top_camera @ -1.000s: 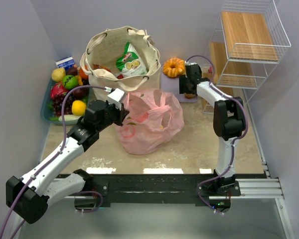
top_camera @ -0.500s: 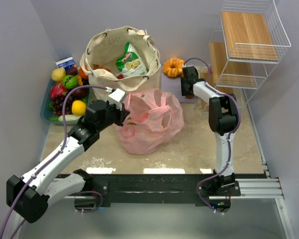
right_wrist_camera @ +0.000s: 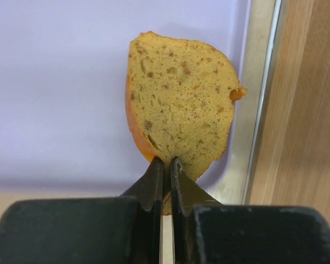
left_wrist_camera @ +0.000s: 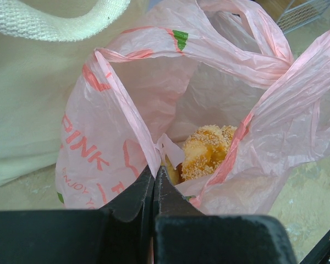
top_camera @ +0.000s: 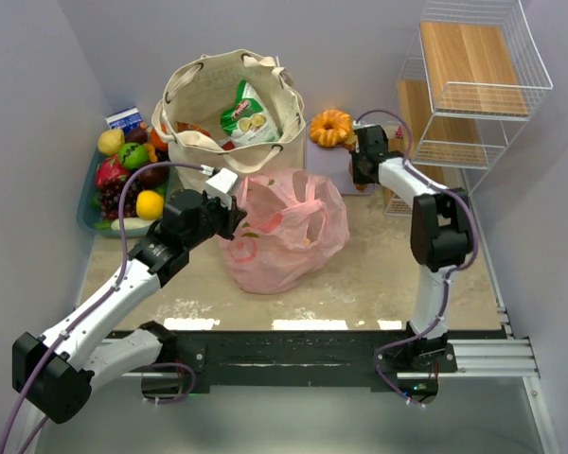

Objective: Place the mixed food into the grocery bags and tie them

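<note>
The pink plastic grocery bag (top_camera: 286, 227) lies at the table's middle with its mouth open. My left gripper (top_camera: 231, 202) is shut on its near rim (left_wrist_camera: 144, 144), and a sesame pastry (left_wrist_camera: 207, 150) sits inside. Behind it stands the cream canvas tote (top_camera: 201, 102), holding a green and white snack packet (top_camera: 249, 113). An orange ring-shaped cake (top_camera: 330, 127) rests at the back. Beside it my right gripper (top_camera: 361, 179) is shut on a golden-brown cake slice (right_wrist_camera: 179, 113) with an orange crust, pinching its lower edge between the fingertips (right_wrist_camera: 166, 160).
A lavender board (right_wrist_camera: 55, 93) lies under the cake slice. A tray of fruit (top_camera: 125, 175) stands at the far left beside the tote. At the back right is a wire rack with wooden shelves (top_camera: 473, 76). Walls close in on three sides.
My right gripper has shut on the cake slice, and its arm swung slightly right. The left arm and the pink bag have not moved.
</note>
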{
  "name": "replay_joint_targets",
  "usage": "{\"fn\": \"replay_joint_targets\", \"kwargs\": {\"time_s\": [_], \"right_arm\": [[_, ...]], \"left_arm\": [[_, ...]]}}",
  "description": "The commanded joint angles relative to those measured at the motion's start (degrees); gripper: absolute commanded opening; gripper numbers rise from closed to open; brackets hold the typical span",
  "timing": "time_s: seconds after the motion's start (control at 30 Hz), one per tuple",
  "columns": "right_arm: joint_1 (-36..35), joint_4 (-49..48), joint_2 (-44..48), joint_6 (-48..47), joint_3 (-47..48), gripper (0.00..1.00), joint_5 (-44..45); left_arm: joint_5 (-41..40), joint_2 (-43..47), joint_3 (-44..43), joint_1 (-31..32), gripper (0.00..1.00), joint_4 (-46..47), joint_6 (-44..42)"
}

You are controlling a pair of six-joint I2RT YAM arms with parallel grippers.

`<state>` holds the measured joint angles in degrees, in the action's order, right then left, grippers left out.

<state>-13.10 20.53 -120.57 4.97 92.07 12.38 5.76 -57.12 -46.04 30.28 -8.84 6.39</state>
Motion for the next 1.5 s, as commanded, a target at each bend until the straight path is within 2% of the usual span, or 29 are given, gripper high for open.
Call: {"fn": "replay_joint_targets", "kwargs": {"time_s": [0.0, 0.1, 0.23, 0.33, 0.37, 0.47, 0.6, 0.77, 0.93, 1.27, 1.47], "right_arm": [[-1.6, -3.7, 17.7, 2.0, -5.6, 0.00, -6.0], [-3.8, -7.0, 24.9, 3.2, -11.8, 0.00, -6.6], [-7.6, -11.1, 39.2, 3.6, -21.1, 0.00, -6.8], [-10.1, -17.0, 48.2, 3.7, -27.3, 0.00, -12.2], [-10.7, -18.6, 49.9, 3.9, -28.5, 0.00, -18.5], [-11.8, -23.5, 54.1, 5.7, -30.9, 0.00, -30.2], [-15.5, -22.6, 53.3, 6.3, -28.9, 0.00, -36.7], [-23.7, -25.3, 49.8, 4.9, -29.3, 0.00, -38.1], [-27.4, -24.1, 44.5, 4.1, -26.2, 0.00, -40.4], [-28.0, -16.9, 33.9, 8.3, -18.9, 0.00, -29.7], [-28.0, -16.0, 30.7, 9.6, -14.6, 0.00, -26.0]], "left_arm": [[0.1, -0.1, 0.0, -0.4, 0.00, 1.5, -0.5], [0.1, -0.1, 0.0, -0.4, 0.00, 1.5, -0.5], [-0.1, 0.2, 0.1, -0.4, 0.00, 1.5, -0.6], [-0.6, 0.4, 0.1, -0.4, 0.00, 1.4, -0.6], [-0.7, 0.4, 0.2, -0.4, 0.00, 1.4, -0.7], [-1.1, 0.6, 0.1, -0.4, 0.00, 1.3, -0.7], [-1.7, 0.6, 0.2, -0.5, 0.00, 1.2, -0.8], [-2.2, 0.6, 0.2, -0.4, 0.00, 1.3, -0.9], [-2.5, 0.4, 0.3, -0.4, 0.00, 1.1, -0.9], [-2.9, 0.4, 0.2, -0.4, 0.00, 1.0, -1.1], [-2.7, 0.4, 0.2, -0.5, 0.00, 1.1, -1.0]]}}
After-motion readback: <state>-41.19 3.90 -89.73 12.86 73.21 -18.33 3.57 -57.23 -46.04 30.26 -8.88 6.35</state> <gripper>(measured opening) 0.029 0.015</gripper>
